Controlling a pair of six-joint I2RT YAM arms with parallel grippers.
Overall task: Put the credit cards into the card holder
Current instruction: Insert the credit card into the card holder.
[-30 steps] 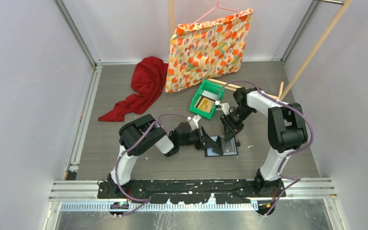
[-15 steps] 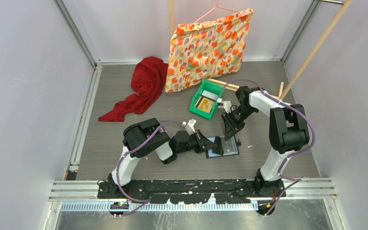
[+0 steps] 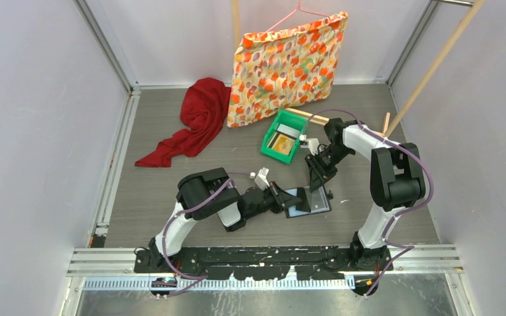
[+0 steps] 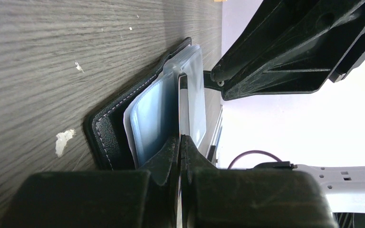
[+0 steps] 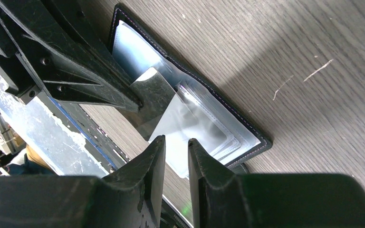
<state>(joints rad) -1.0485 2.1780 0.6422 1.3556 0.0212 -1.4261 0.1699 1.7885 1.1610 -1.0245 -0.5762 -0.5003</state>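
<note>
The black card holder [image 3: 311,203] lies open on the table with its clear pocket pages fanned. My left gripper [image 3: 281,196] reaches in from the left and is shut on the edge of one pocket page [image 4: 195,95], lifting it off the black cover [image 4: 105,130]. My right gripper [image 3: 317,185] hangs just above the card holder [image 5: 228,111], jaws a narrow gap apart [image 5: 176,142] with nothing between them. The left fingers [image 5: 76,71] show in the right wrist view, pinching the raised page [image 5: 154,90]. The credit cards, one yellow-gold [image 3: 280,143] and one white-grey [image 3: 290,131], lie in the green tray [image 3: 295,117].
A red cloth [image 3: 197,118] lies at the back left. A floral bag [image 3: 283,62] hangs on a hanger at the back. A wooden slat [image 3: 316,117] lies behind the tray, and a wooden stick [image 3: 435,62] leans at the right wall.
My left gripper has turned a little, still shut on the pocket page. The card holder has shifted slightly right. The right gripper has barely moved.
</note>
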